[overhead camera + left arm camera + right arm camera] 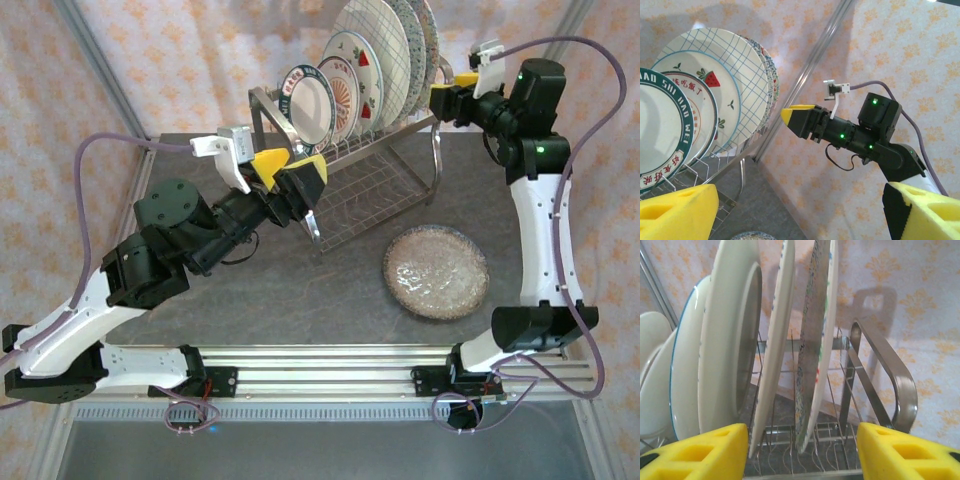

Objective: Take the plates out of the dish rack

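So the robot's barely into this one, by the look of it: one grey glassy round plate [436, 272] lies flat on the dark grey table [250, 300], just in front of the shiny silver two-tier wire dish rack [370, 190], and that seems to be the only one out. The rest of the plates stand upright in the top tier, five or so as far as one can count: a small white plate with a dark lettered rim [305, 102] at the left end, a white plate with red fruit prints [352, 85] behind it, then a big plaid-lined plate [378, 45] and the speckled plates [418, 40] at the right end. The left hand [287, 172] hangs by the rack's left end, fingers spread wide with nothing in them. The right hand [441, 98] is up at the right end, lined up on the plate edges, jaws apart and not gripping anything yet. Most of the job is left, probably a big plate next.
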Robot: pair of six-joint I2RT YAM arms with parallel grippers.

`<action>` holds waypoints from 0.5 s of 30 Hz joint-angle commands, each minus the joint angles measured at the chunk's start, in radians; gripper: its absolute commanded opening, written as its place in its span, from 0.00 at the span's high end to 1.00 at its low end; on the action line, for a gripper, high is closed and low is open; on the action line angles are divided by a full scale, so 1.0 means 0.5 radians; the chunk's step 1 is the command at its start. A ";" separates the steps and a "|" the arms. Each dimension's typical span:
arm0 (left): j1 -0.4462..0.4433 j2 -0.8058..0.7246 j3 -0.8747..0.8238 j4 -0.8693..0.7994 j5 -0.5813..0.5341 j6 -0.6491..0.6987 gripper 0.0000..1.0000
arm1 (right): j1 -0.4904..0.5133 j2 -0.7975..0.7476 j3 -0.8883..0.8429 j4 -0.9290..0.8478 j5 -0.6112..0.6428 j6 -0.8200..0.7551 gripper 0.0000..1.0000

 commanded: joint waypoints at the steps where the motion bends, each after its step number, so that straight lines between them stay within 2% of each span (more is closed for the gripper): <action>1: 0.007 0.006 0.050 0.012 -0.021 0.060 0.14 | -0.009 0.077 0.121 -0.003 -0.072 0.001 0.44; 6: 0.007 0.012 0.063 0.018 -0.008 0.058 0.14 | -0.011 0.170 0.196 0.030 -0.094 0.052 0.48; 10: 0.005 0.012 0.074 0.018 -0.003 0.061 0.14 | -0.010 0.227 0.229 0.040 -0.104 0.078 0.56; 15: 0.007 0.012 0.083 0.031 0.005 0.077 0.14 | -0.010 0.276 0.247 0.058 -0.140 0.106 0.58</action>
